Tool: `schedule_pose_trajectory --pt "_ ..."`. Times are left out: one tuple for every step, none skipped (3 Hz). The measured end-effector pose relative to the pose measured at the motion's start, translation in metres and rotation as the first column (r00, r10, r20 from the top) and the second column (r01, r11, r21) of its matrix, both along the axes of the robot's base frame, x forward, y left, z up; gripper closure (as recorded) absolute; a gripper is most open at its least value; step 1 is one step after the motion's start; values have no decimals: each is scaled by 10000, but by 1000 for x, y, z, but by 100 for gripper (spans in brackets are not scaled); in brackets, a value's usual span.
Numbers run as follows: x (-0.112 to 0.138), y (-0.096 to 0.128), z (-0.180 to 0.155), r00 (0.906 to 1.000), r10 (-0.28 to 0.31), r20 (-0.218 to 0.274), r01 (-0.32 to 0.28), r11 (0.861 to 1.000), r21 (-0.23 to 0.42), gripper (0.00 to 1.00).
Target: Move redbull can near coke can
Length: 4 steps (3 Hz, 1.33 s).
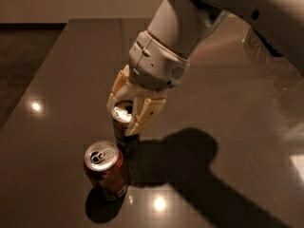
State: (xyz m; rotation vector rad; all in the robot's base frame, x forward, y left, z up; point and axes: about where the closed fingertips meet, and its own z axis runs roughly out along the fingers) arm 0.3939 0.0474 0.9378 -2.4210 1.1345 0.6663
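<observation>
The redbull can [125, 137], slim and dark with a silver top, stands upright on the dark table [61, 75]. My gripper [123, 117] comes down from the upper right, its cream fingers [142, 115] open around the can's top on either side. The coke can [106, 171], wider and red with a silver top and pull tab, stands upright just in front and left of the redbull can, a small gap between them. The redbull can's upper body is partly hidden by the fingers.
The arm casts a large shadow [190, 160] over the table to the right of the cans. A pale striped object [266, 53] sits at the table's far right. The table's left edge runs along a dark floor [19, 56].
</observation>
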Motion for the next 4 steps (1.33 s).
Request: schedule_pose_trajectory --pt "-3 -2 -4 9994 352 -63 -353 9992 -168 39" --pt "-4 -2 -4 9974 605 -391 -614 9979 -215 15" --pt "-5 0 -5 9942 810 -706 -831 9962 -274 0" --pt "-5 0 -5 9940 821 -717 -842 9961 -276 0"
